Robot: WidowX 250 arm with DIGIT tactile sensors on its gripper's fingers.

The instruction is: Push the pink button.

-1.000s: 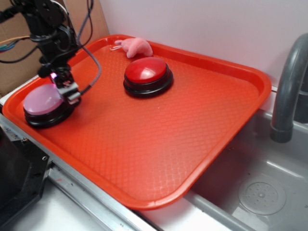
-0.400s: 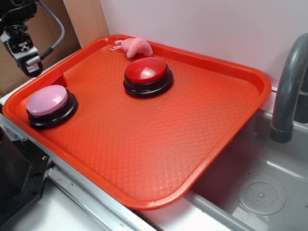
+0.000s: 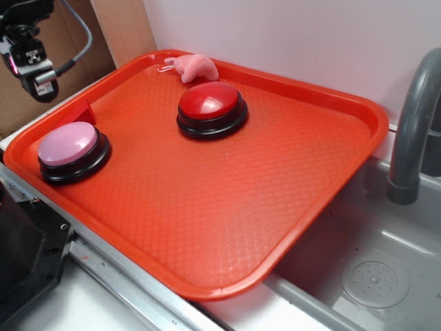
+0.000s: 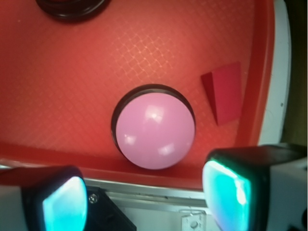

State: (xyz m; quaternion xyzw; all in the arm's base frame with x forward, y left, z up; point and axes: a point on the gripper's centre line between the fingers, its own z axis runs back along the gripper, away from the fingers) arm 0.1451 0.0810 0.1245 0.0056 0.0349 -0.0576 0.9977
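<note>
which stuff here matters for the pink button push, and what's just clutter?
Job:
- pink button, left end of tray
- claw, raised above the button, jaws apart

Clutter:
- red button
- pink plush at the tray's far rim
- red wedge beside the pink button
- faucet, sink

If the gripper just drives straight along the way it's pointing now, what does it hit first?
Probably the pink button. The wrist view looks down on its dome, just ahead of the open gripper. The near rim of the tray lies close too, and depth is unclear.
</note>
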